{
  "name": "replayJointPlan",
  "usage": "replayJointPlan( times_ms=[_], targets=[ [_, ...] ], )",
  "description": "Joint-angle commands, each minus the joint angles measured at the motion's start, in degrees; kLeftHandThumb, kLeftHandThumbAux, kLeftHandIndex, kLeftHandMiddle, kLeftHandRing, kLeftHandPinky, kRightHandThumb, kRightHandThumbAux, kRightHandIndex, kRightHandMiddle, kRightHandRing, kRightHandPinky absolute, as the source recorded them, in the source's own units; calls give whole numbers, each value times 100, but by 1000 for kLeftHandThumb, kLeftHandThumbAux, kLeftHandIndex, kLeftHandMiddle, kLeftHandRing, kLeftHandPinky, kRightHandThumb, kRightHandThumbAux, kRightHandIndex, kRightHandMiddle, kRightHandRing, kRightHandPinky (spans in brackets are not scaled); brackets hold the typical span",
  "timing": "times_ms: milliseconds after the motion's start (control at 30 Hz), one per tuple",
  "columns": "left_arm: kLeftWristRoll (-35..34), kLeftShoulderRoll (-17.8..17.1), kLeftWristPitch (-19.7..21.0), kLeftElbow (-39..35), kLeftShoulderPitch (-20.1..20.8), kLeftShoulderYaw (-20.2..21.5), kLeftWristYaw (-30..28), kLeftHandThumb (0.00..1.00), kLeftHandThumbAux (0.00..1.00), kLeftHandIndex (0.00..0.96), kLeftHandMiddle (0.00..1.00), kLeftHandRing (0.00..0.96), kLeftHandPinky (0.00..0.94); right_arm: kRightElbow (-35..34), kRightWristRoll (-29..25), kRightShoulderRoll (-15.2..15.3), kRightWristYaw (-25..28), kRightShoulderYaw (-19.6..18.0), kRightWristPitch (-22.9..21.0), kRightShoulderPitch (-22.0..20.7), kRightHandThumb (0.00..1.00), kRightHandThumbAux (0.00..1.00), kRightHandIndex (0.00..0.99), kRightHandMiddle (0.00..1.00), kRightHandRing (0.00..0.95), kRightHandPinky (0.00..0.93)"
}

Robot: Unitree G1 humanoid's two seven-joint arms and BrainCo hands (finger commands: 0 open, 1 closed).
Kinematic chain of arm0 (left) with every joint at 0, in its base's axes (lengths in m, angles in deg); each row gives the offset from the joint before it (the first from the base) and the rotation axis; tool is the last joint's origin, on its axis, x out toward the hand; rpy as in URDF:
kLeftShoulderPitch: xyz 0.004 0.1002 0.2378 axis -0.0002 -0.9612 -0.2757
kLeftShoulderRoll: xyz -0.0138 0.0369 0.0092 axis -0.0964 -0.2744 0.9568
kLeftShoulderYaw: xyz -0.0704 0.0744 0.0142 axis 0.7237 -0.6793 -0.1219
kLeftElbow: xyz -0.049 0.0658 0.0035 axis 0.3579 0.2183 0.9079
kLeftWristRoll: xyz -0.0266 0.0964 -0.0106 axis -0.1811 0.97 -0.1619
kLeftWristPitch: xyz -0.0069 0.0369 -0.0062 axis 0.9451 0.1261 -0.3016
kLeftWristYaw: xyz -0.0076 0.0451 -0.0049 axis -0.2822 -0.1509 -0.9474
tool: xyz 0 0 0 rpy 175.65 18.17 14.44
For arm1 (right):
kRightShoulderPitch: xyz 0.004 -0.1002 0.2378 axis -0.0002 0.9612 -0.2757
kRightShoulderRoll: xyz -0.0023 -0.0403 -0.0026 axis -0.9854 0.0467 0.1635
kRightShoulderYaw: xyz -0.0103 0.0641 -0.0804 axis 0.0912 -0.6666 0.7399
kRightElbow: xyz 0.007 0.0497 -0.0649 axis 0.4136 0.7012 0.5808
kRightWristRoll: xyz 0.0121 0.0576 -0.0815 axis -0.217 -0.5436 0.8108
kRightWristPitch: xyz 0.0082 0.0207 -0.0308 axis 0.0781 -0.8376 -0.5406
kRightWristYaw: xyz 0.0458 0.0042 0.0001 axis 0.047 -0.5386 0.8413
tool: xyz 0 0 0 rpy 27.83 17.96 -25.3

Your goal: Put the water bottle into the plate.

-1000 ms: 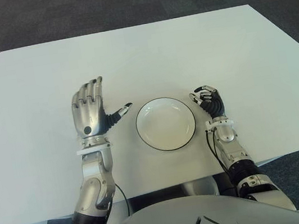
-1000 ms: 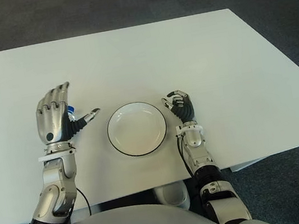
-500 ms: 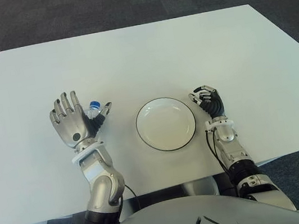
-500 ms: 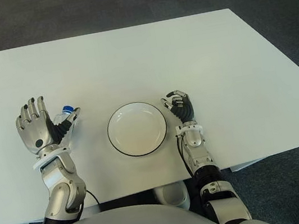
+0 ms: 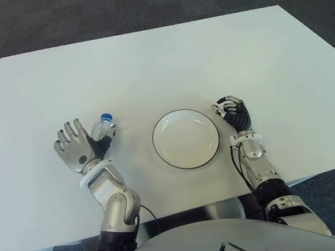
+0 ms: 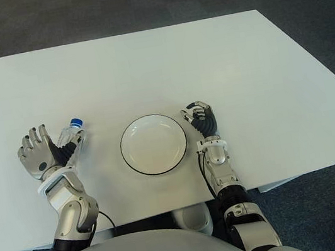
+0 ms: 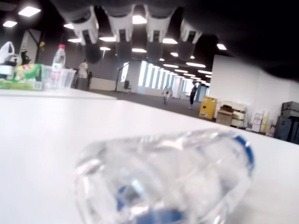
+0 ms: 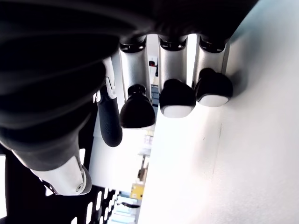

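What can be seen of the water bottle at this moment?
The water bottle is small, clear plastic with a blue cap and a blue band on its body. It lies on its side on the white table, cap pointing away from the robot, to the left of the plate and apart from it. The left robot hand is beside it with fingers spread, not closed around it; whether the thumb touches it cannot be told.
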Motion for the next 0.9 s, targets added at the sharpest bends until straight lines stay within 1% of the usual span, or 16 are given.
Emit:
replayJointPlan(
  times_ms=[33,333,467,533,733,900],
  targets=[
    [-450,23,7,596,216,159,119,457,251,0,0,0,0,31,32,-38,-6,11,-293,117,702,730,437,873,873,871],
    [-954,-101,2,1257,458,192,303,488,269,0,0,0,0,142,24,10,31,7,-184,87,701,730,437,874,875,874],
    [-1102,-161,0,1421,516,138,377,494,271,0,0,0,0,184,46,36,34,15,-173,70,700,731,437,874,874,873],
    [-1132,-204,46,1573,586,66,324,497,268,0,0,0,0,188,63,54,45,24,-173,83,699,731,437,875,873,871],
    [-1189,-265,207,1930,812,-69,255,500,258,0,0,0,0,79,61,49,70,26,-322,108,699,732,436,874,871,867],
    [-1569,-266,16,2532,1064,-7,552,531,262,0,0,0,0,-90,32,33,109,21,-449,143,698,733,436,875,868,863]
  ],
)
